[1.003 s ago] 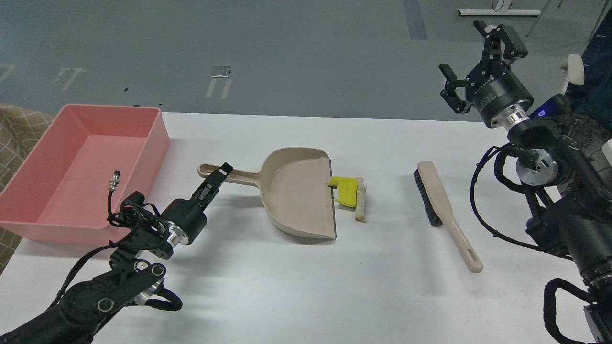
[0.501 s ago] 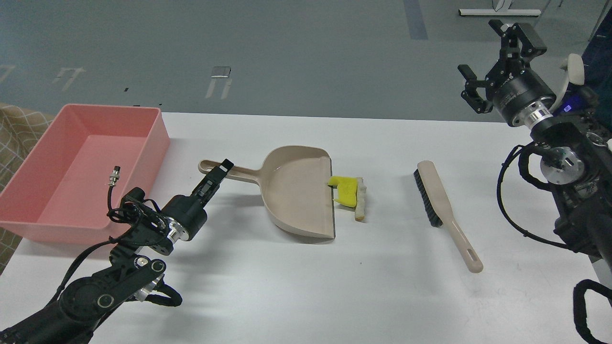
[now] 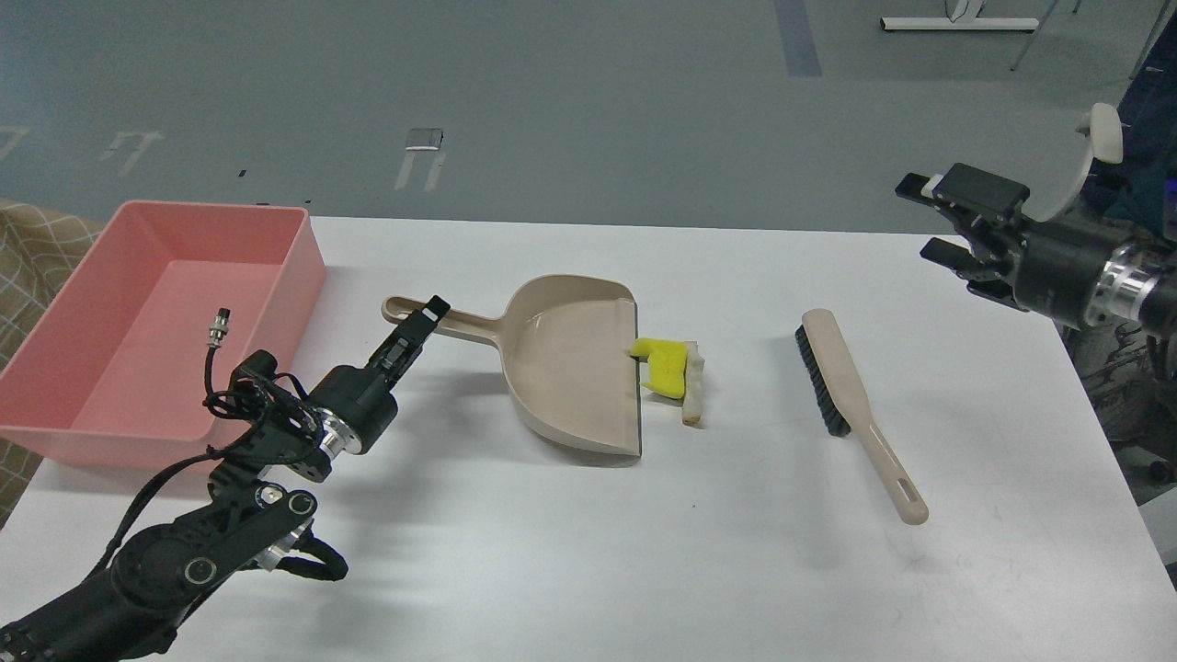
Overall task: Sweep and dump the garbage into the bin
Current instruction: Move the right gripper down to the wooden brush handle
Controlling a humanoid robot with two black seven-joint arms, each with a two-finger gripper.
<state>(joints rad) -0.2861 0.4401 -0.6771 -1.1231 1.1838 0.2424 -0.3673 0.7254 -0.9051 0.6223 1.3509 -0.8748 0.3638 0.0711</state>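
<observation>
The left hand (image 3: 425, 314) is gripping the dustpan's handle. The right hand (image 3: 938, 221) is hovering above the far right edge of the table (image 3: 588, 552), its two fingers (image 3: 975, 188) standing clearly apart and holding nothing.

Moving outward from the left hand, the beige dustpan (image 3: 565, 368) is being held tilted, with its raised handle pointing left and its open lip facing right. Just beside that lip the garbage is resting: the yellow spongy chunk (image 3: 668, 365) is touching the lip at its upper corner, and the white bread slice (image 3: 692, 386) is lying against the chunk's right side, edge-on to the camera. Further right, well apart from the garbage, a beige brush (image 3: 851, 400) is lying with dark bristles facing left and its handle pointing toward the near edge.

The pink bin (image 3: 138, 322) is sitting at the table's far left, near the dustpan handle.
</observation>
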